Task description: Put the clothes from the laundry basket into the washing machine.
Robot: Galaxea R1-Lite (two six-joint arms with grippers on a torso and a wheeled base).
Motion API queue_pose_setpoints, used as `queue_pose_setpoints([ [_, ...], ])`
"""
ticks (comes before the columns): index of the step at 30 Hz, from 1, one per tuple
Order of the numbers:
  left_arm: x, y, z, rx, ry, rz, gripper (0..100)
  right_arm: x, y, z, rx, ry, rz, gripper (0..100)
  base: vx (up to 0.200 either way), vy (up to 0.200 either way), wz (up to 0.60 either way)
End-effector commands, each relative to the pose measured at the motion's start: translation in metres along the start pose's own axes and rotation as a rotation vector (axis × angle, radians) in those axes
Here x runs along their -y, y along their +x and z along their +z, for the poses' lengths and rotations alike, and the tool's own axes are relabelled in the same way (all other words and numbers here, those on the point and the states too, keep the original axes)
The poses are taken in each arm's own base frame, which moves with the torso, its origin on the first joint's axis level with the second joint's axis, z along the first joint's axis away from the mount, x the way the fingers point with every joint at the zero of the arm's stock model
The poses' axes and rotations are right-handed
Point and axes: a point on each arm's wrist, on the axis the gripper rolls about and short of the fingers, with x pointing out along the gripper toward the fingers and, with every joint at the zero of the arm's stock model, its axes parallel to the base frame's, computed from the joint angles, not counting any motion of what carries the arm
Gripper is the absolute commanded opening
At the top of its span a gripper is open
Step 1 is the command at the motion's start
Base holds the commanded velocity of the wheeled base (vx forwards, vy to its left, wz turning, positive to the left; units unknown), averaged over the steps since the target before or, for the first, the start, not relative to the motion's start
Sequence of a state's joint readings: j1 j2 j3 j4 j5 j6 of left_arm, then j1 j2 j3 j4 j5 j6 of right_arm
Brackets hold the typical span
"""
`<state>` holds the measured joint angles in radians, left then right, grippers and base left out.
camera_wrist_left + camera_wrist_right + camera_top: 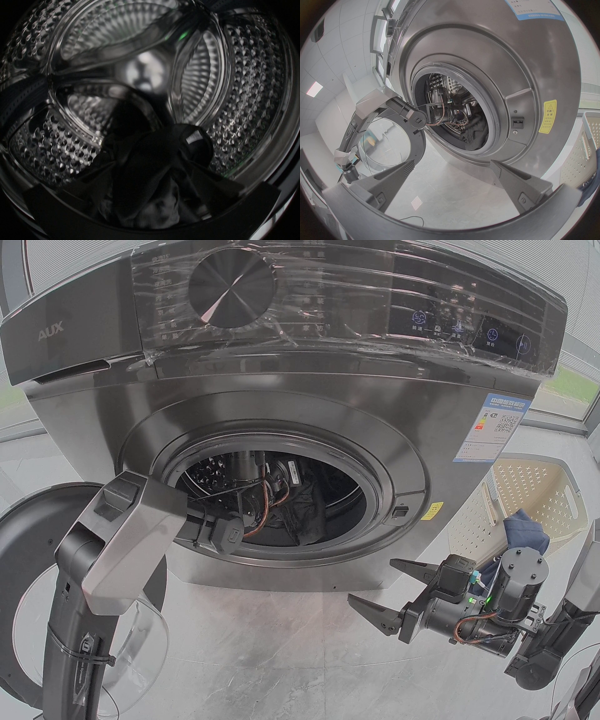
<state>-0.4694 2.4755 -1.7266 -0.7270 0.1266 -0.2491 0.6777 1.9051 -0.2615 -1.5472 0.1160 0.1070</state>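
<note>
Clothes point(147, 178) lie in the drum point(250, 78); left gripper point(281, 476) fingers too dark to judge, right gripper point(371, 581) fingers apart, empty. Pulling back, I could snag fabric out.

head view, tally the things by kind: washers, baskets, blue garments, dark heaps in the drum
washing machine: 1
laundry basket: 1
blue garment: 1
dark heap in the drum: 1
total: 4
</note>
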Motion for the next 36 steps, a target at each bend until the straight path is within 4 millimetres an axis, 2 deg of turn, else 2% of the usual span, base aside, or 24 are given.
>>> queue_pose_setpoints([
  [1,0.006,-0.015,-0.017,-0.101,0.013,-0.015,100,-0.001,0.0,0.0,0.001,0.0,0.003,100,0.0,0.0,0.0],
  [6,0.003,-0.021,-0.042,-0.208,0.033,-0.02,100,0.0,0.0,0.0,-0.001,0.0,0.002,100,0.0,0.0,0.0],
  [11,-0.002,-0.018,-0.051,-0.228,0.056,-0.012,100,-0.001,0.0,0.0,0.001,0.0,0.003,100,0.0,0.0,0.0],
  [12,-0.004,-0.018,-0.05,-0.229,0.065,-0.01,0,-0.001,0.0,0.0,0.001,0.0,0.003,100,0.0,0.0,0.0],
  [18,-0.003,-0.014,-0.048,-0.221,0.068,-0.012,0,0.0,0.001,0.001,0.006,-0.001,0.003,100,0.0,0.0,0.0],
  [22,-0.003,0.003,-0.039,-0.146,0.05,0.023,0,0.0,0.002,0.002,0.009,0.001,-0.001,100,0.0,0.0,0.0],
  [24,-0.003,0.005,-0.037,-0.136,0.046,0.032,0,0.0,0.002,0.002,0.009,0.001,-0.001,100,0.0,0.0,0.0],
  [25,-0.011,0.019,-0.019,-0.031,0.011,0.085,0,0.0,0.002,0.002,0.011,0.001,-0.002,100,0.0,0.0,0.0],
  [28,-0.017,0.031,0.001,0.075,-0.012,0.095,0,0.0,0.003,0.002,0.014,0.0,-0.002,100,0.0,0.0,0.0],
  [31,-0.026,0.033,0.001,0.092,-0.018,0.107,0,0.0,0.003,0.002,0.014,0.0,-0.002,100,0.0,0.0,0.0],
  [36,-0.025,0.033,0.003,0.13,-0.027,0.097,0,0.0,0.003,0.002,0.011,0.001,-0.001,100,0.0,0.0,0.0],
])
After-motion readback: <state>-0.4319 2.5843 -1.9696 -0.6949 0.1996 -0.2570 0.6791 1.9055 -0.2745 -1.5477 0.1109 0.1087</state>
